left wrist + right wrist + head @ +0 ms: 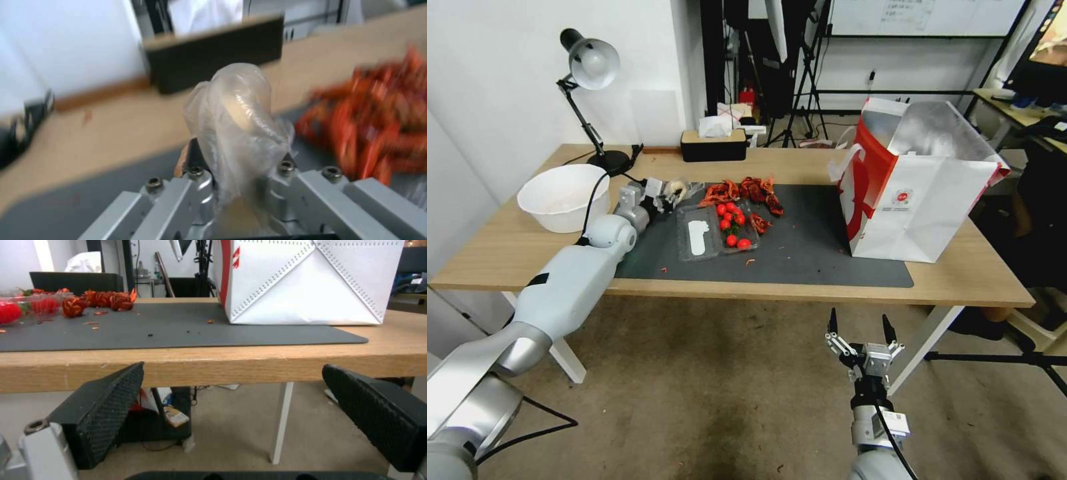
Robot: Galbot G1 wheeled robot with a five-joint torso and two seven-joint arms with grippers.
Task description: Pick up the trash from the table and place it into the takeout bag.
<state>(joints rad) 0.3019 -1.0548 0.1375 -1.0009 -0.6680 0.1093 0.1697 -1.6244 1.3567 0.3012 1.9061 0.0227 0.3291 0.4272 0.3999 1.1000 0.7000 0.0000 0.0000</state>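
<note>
Left end effector (pixel 668 193) clamps the wrapped lump (pixel 240 123) at the mat's (pixel 820 257) left edge; right end effector (pixel 860 331) is held spread in front of the table (pixel 980 280).

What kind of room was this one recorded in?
Probably a lab or studio, not a home: tripods and light stands crowd the back, a whiteboard hangs on the wall, and the table stands on bare floor.

Mat (pixel 807 250) bare between tray (pixel 715 230) and bag (pixel 917 180), bag mouth open upward. Shells (pixel 747 192) and tissue box (pixel 714 145) crowd behind tray; bowl (pixel 564 197), lamp (pixel 590 100) block left end.
</note>
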